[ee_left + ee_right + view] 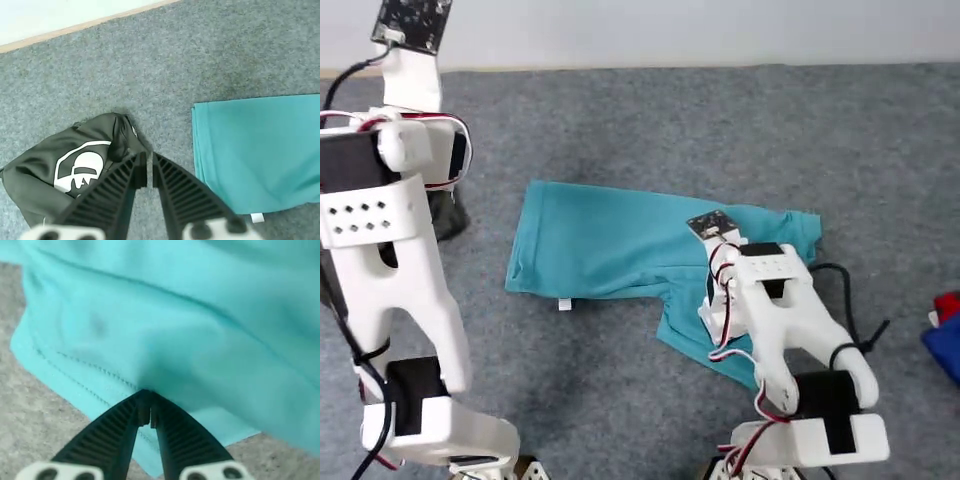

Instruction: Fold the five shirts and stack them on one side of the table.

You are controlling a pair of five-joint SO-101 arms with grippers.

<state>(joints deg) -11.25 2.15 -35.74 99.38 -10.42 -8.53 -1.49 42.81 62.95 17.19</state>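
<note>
STEP fold teal shirt (610,245), spread at centre of table (720,130) | right gripper (145,412) clamped on its hemmed edge | left gripper (149,167) almost closed, empty, above edge of dark skull shirt (65,170) | HOW, probably: lift low, carry edge across, align hems, release once flat.

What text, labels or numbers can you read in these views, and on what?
No readable text.
On the dark shirt: a white skull print, a picture with no words.
On the teal shirt: a small white tag, too small to read.
On an arm, a circuit board: markings too small to read.
</note>
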